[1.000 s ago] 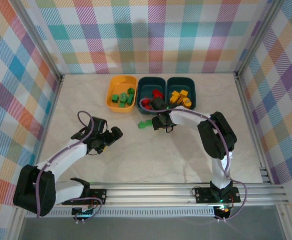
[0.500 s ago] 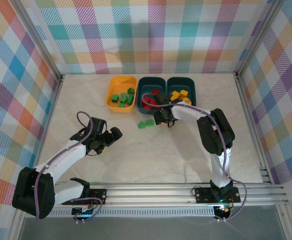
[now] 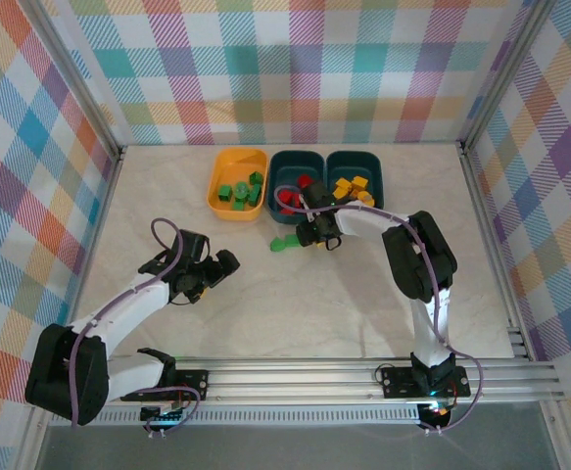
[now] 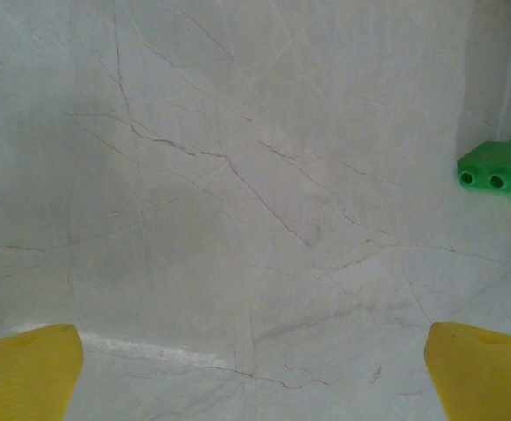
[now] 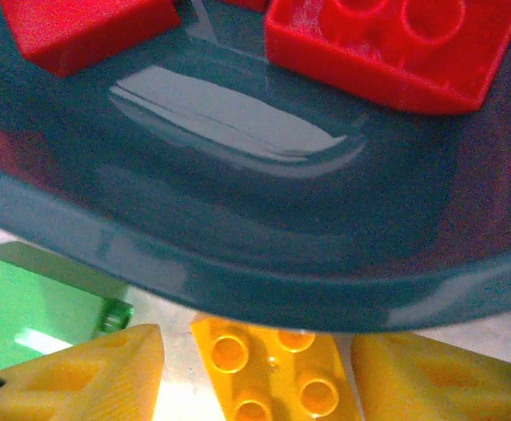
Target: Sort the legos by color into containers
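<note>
Marble table point(image 3: 314, 304) unchanged, right claw point(image 3: 321, 233) nearer the middle tub point(image 3: 298, 184), closing on orange brick point(image 5: 268, 368).

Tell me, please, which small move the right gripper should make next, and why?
Probably close on the yellow brick between the right gripper fingers, to carry it rightward to the right-hand teal tub, where the yellow bricks lie; it now sits at the rim of the middle tub, which holds red bricks.

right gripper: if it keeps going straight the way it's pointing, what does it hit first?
Most likely the near wall of the teal tub holding red bricks. In the right wrist view that rim lies directly ahead of the right gripper, whose fingers flank a yellow brick. Depth is unclear, so height could let it clear the rim.
</note>
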{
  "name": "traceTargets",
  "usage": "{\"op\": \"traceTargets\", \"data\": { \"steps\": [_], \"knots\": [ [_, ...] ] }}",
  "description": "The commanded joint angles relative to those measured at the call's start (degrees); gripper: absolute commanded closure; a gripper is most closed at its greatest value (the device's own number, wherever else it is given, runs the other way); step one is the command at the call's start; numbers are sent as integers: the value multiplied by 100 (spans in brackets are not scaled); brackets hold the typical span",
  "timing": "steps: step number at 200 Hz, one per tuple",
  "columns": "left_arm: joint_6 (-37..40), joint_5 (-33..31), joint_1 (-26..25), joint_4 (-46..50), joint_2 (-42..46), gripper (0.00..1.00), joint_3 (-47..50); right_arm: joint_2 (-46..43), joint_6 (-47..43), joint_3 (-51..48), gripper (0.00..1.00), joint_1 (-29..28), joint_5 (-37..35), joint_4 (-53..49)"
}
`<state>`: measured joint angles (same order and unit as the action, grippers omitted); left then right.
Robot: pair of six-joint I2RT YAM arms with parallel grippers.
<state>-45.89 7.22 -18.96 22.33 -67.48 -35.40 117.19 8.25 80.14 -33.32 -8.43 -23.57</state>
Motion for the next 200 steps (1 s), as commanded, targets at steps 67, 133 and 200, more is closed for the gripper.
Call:
{"op": "traceTargets", "data": {
  "steps": [67, 133, 200],
  "knots": [
    [40, 86, 9, -209, -447, 1, -164, -768, 292, -632, 77, 27, -273, 307],
    [1533, -849, -1126, 514, -1412, 14, -1885, -1456, 708, -182, 78, 808, -98, 69],
    [2587, -1203, -1361, 458, -2999, 28, -3375, 45, 1119, 1590, 68, 1982, 294, -862]
  ]
}}
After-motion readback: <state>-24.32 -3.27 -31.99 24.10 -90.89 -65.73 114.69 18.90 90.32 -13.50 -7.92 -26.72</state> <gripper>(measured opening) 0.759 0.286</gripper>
